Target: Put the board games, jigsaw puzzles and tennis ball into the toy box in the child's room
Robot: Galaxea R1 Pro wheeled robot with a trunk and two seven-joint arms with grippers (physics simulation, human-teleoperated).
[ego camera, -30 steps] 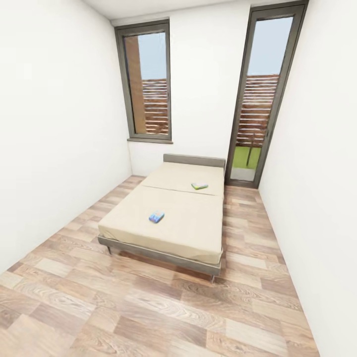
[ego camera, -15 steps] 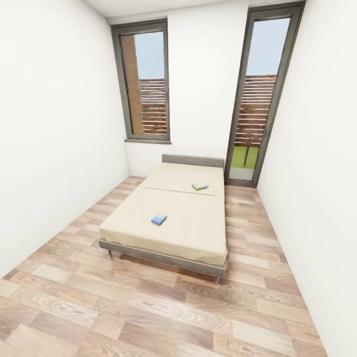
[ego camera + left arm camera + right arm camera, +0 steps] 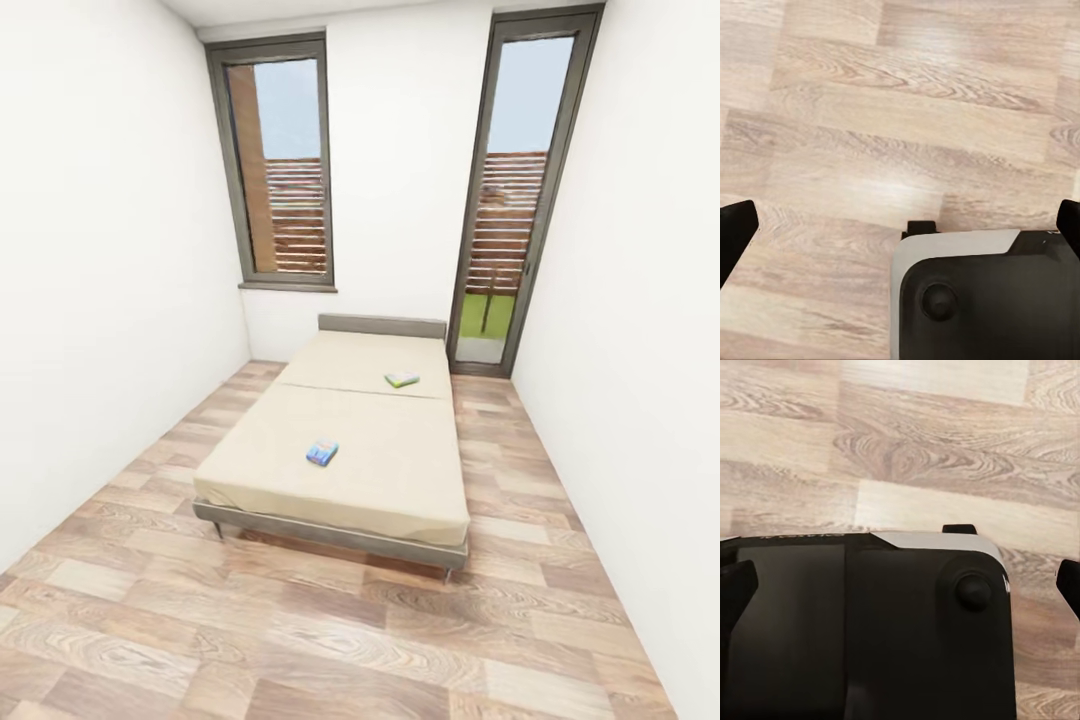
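Two board games lie on the bed [image 3: 400,480], which has a beige mattress and a grey frame. One is a small blue box [image 3: 321,452] near the middle of the mattress. The other is a green-yellow box [image 3: 402,380] further back, towards the headboard. The table, the toy box, the jigsaw puzzles and the tennis ball are out of view. My left gripper [image 3: 900,225] hangs open over the wood floor, its black fingertips [image 3: 735,234] far apart with nothing between them. My right gripper [image 3: 900,585] is also open, above my own dark base [image 3: 870,630].
White walls close in on both sides of the narrow room. A tall window [image 3: 275,170] and a glass door [image 3: 505,200] stand in the far wall behind the headboard. Wood-plank floor [image 3: 300,620] lies between me and the bed's foot, with strips of floor along both sides of the bed.
The whole head picture has shifted, so the camera has moved; the bed sits slightly larger and lower in view. The two boxes on the mattress have kept their places.
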